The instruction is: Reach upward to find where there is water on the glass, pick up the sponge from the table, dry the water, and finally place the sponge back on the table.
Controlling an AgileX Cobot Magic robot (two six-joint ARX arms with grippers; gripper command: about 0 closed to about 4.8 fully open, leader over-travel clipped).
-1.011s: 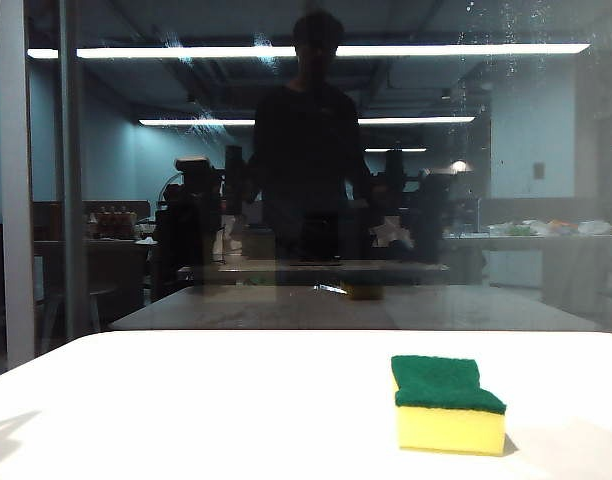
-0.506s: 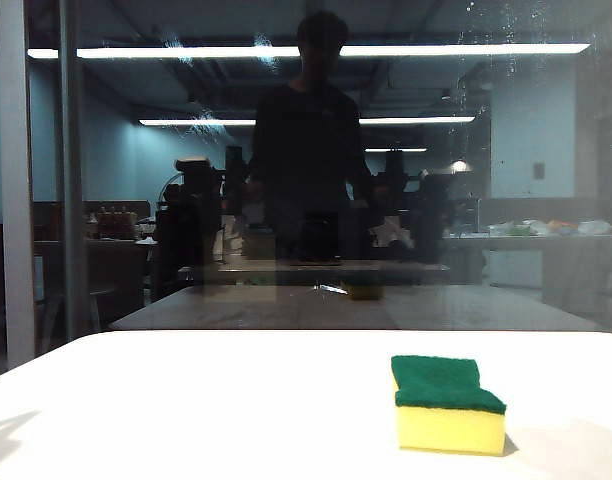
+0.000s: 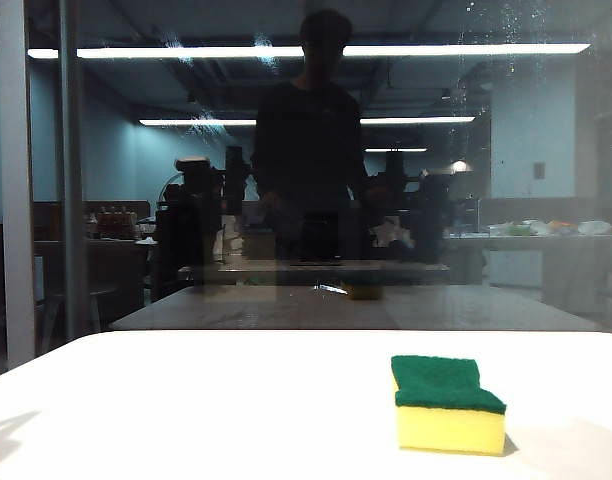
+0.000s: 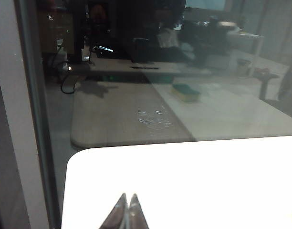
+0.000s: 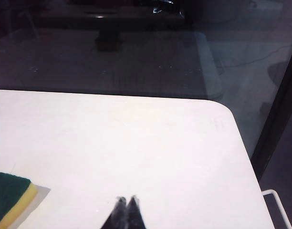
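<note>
You face the glass (image 3: 316, 180), a wide dark pane standing behind the tabletop (image 3: 186, 400); treat it as rigid but breakable, so wipe it with light pressure. The water (image 3: 201, 122) shows as faint slanted streaks and speckles high on the pane, thin and easy to soak up.

The sponge (image 3: 447, 403) lies flat on the right part of the tabletop, green scouring layer up, yellow foam below. Judge it light, soft and springy: it will squash under a hard squeeze, so take it across its wavy long sides, mid-length, closing only until the foam gives.

The right gripper (image 5: 126, 201) hovers near the sponge, apart from it, jaws closed on nothing. The left gripper (image 4: 126, 199) hangs well short of the tabletop's far left corner, jaws likewise shut and empty.
</note>
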